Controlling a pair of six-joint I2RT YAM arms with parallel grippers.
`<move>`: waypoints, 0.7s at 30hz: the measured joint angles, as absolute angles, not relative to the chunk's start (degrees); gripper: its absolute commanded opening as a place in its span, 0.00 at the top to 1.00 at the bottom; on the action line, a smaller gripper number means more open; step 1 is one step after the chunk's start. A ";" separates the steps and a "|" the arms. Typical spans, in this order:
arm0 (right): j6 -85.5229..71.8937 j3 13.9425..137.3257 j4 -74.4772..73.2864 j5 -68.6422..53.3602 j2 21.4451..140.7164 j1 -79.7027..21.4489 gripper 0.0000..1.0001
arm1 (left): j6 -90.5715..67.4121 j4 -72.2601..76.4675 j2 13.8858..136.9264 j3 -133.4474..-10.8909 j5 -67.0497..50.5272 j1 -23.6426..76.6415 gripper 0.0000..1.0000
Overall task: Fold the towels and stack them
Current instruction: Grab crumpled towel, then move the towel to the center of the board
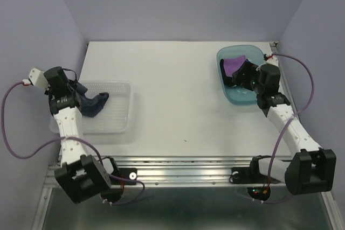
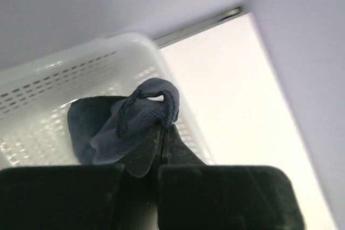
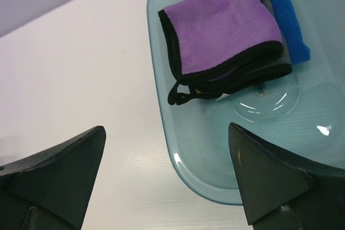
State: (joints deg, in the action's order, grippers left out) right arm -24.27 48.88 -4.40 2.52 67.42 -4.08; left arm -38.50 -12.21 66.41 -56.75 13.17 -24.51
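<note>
1: my left pincer (image 2: 161, 136) clamps navy towel (image 2: 137, 119), frame centre, above basket (image 2: 48, 79). 2: my right pincer (image 3: 166, 133), wide, below purple towel (image 3: 221, 25).

Cloth and plastic
Matt navy towel (image 2: 135, 127), seemingly waffle-knit; white basket (image 2: 54, 87) perforated plastic; purple towel (image 3: 221, 25) fleecy; teal tray (image 3: 186, 152) glossy, translucent.

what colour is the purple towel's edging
Black; the purple towel shows best from the right wrist.

dark navy towel (image 2: 135, 127); white mesh basket (image 2: 64, 79); purple towel (image 3: 221, 25), black edging; bright blue towel (image 3: 288, 20); translucent teal tray (image 3: 178, 149); white table (image 1: 172, 90); lilac walls (image 1: 178, 4).
</note>
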 measured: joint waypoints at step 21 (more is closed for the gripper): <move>-28.84 42.15 -4.51 -4.49 47.05 -4.08 0.00 | -37.26 0.93 64.05 -83.79 -11.75 23.90 1.00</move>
State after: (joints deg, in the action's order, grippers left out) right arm -28.84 42.15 -4.51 -4.49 47.05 -4.08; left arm -37.26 0.93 64.05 -83.79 -11.75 23.90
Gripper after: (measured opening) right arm 0.999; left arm 0.030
